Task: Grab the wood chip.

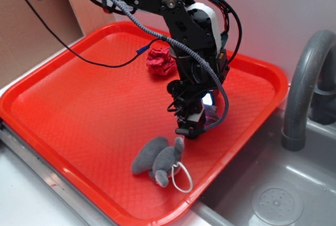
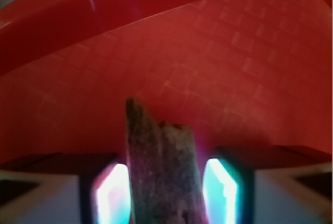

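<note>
The wood chip (image 2: 162, 166), rough brown-grey with a jagged far end, stands lengthwise between the two glowing pads of my gripper (image 2: 166, 193). The left pad (image 2: 112, 193) touches it and the right pad (image 2: 221, 190) sits tight beside it, so the gripper is shut on the chip. In the exterior view my gripper (image 1: 190, 127) points down at the red tray (image 1: 79, 105), right of its middle, with its fingertips close to the tray floor. The arm hides part of the chip in that view.
A grey plush mouse (image 1: 160, 158) with a white loop lies just in front of the gripper. A red crumpled paper ball (image 1: 160, 61) sits behind it. A grey sink (image 1: 273, 199) and faucet (image 1: 304, 84) stand right of the tray; cardboard (image 1: 31, 31) at back left.
</note>
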Robot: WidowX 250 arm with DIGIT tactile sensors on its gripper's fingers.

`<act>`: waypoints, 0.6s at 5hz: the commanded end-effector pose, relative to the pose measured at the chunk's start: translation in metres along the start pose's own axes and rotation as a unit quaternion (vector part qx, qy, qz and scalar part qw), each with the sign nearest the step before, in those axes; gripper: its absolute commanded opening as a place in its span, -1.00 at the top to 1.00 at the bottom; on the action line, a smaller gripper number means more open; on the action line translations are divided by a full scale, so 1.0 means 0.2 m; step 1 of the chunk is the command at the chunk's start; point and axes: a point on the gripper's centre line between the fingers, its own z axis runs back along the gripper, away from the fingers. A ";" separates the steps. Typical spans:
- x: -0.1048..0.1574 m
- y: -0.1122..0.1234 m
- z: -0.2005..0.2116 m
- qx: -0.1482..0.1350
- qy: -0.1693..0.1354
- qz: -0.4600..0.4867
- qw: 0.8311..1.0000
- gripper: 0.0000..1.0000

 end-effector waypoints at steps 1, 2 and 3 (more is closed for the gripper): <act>-0.04 -0.02 0.20 0.006 0.018 0.112 0.994 1.00; -0.13 0.07 0.43 -0.040 -0.005 0.241 0.970 1.00; -0.30 0.14 0.56 -0.056 -0.026 0.351 0.934 1.00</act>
